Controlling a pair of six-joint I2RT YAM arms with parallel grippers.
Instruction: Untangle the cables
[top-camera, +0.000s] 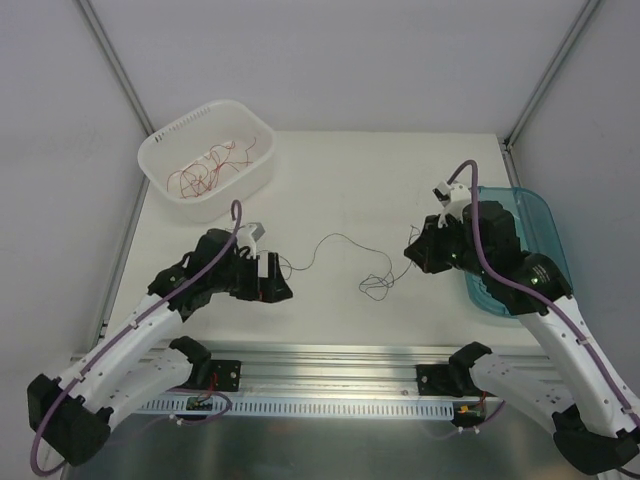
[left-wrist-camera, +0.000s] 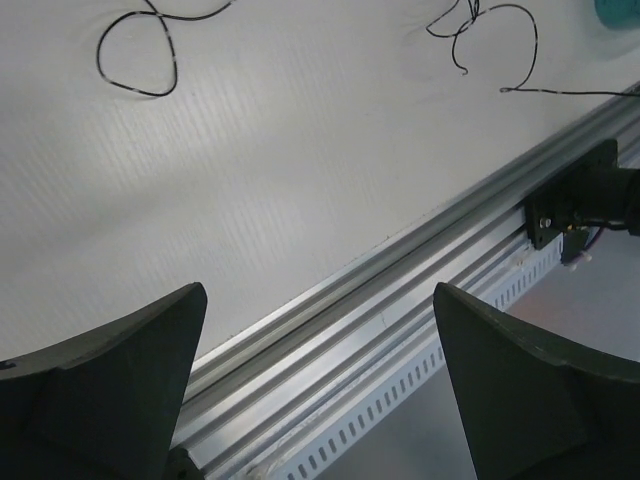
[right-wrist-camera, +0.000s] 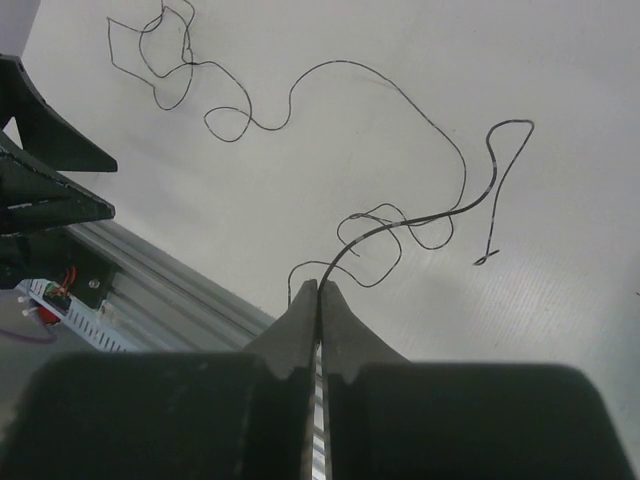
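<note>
Black cable (right-wrist-camera: 400, 226) pinched in the shut right gripper (right-wrist-camera: 320, 287) at three o'clock may cinch its loops if tugged, the left gripper (left-wrist-camera: 318, 296) at nine gaping empty.

My arms (top-camera: 120, 352) are white shells with black joints; a purple hose (top-camera: 482, 252) runs along each; my fingers (left-wrist-camera: 110, 380) are dark wedges.
</note>
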